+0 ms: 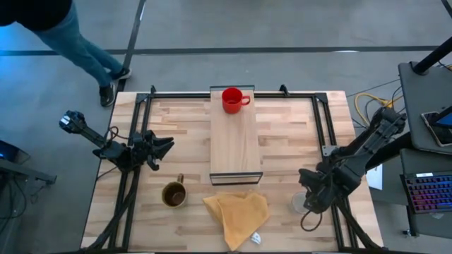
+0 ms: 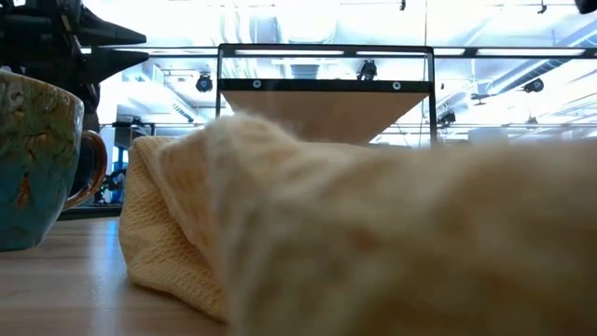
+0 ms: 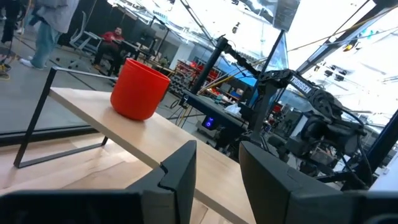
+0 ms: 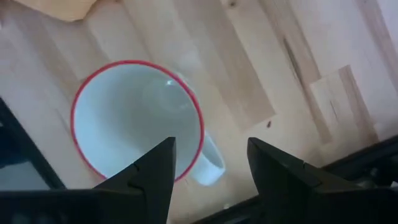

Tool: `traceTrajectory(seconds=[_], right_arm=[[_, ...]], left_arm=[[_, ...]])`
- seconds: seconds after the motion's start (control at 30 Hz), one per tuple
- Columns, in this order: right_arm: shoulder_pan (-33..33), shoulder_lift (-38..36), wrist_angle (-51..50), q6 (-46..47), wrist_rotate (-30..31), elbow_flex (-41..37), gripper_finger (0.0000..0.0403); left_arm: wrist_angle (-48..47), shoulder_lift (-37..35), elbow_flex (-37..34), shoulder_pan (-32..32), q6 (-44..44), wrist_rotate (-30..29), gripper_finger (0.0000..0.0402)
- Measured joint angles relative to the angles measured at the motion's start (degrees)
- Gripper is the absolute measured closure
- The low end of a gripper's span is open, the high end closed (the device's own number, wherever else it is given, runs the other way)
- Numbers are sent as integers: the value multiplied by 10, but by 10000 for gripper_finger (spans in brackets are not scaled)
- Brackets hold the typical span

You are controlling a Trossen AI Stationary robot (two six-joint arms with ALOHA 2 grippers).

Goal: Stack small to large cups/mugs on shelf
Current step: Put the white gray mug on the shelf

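Right gripper [image 4: 208, 165] is hovering, fingers partly open, straight over the white mug [image 4: 138, 118] standing on the surface [image 1: 296, 134]. Left gripper [image 3: 214, 171] is waiting apart; red mug [image 1: 232, 99] is sitting on the shelf [image 1: 236, 144].

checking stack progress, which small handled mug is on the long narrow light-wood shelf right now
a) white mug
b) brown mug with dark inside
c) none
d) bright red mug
d: only the bright red mug stands on the long narrow light-wood shelf, at its far end.
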Motion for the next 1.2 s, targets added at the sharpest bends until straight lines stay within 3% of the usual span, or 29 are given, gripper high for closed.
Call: traceTrajectory(seconds=[0.83, 1.2], right_arm=[[-25, 17, 95, -12, -4, -81, 213], [-46, 17, 102, -26, -7, -92, 270]], left_arm=[[0, 0, -2, 0, 0, -30, 293], [0, 0, -2, 0, 0, -34, 293]])
